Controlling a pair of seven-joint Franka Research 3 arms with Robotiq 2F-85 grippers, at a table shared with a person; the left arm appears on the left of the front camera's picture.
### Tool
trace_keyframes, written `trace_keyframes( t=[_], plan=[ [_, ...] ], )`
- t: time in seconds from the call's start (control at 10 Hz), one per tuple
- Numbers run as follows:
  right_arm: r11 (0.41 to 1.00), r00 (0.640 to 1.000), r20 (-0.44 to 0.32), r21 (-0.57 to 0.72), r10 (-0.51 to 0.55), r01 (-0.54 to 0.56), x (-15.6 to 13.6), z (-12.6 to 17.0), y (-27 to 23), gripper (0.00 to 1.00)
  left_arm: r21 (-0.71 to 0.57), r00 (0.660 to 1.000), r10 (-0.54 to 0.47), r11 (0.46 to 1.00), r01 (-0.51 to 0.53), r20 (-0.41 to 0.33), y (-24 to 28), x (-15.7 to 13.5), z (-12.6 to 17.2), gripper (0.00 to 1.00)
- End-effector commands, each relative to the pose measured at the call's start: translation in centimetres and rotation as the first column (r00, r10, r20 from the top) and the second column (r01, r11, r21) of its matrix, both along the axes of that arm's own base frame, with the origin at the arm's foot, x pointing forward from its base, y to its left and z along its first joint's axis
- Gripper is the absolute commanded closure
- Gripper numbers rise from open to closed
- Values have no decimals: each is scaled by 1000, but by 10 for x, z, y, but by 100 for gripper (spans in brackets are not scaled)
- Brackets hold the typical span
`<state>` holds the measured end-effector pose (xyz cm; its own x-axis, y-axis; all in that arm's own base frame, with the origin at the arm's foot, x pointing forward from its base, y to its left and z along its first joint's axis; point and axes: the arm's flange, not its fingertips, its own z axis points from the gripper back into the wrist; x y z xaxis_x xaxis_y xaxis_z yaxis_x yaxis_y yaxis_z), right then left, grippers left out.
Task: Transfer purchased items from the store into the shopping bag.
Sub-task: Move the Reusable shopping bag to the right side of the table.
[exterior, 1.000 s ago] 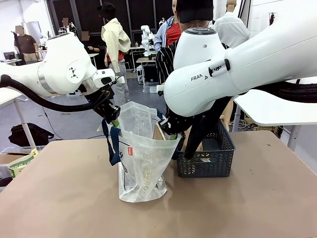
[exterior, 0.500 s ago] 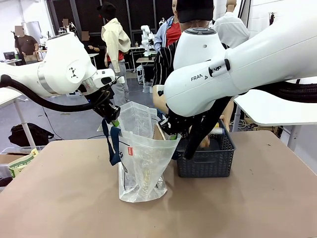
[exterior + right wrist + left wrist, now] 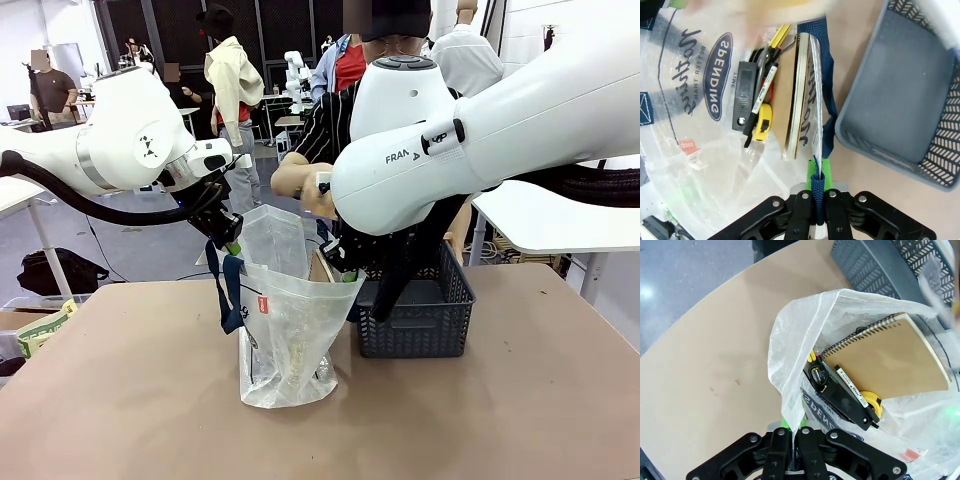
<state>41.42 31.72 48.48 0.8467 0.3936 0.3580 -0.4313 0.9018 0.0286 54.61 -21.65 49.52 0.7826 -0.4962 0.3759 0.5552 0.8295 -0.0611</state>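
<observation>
Left pincer [image 3: 232, 247] pinches the shopping bag [image 3: 290, 330] above a tan table [image 3: 120, 400].

shopping bag [image 3: 290, 335] on table [image 3: 520, 420], basket [image 3: 415, 325] just right of it. In the bag: notebook [image 3: 890, 357] on the basket side, marker [image 3: 850, 386] beside it.

My white left arm [image 3: 110, 150] comes in from the left, wrist bent downward, black two-finger left gripper [image 3: 793, 432] pinched tight on the rim of the translucent white plastic shopping bag [image 3: 790, 340]. My white right arm [image 3: 480, 130] reaches across the middle, right gripper [image 3: 816, 189] clamped on the bag's navy blue strap handle [image 3: 826, 80]
</observation>
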Motion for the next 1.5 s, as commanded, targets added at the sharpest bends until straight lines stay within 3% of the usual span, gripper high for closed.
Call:
trace_keyframes(
  t=[0.0, 1.4],
  plan=[
    [1000, 1000, 5, 20, 11, -12, 2, 1, 0, 100, -1, 1000, 5, 1000, -5, 10, 2, -1, 0, 100],
    [1000, 1000, 0, 0, 0, 0, 0, 0, 0, 100, 0, 1000, 0, 1000, 0, 0, 0, 0, 0, 100]
  ],
)
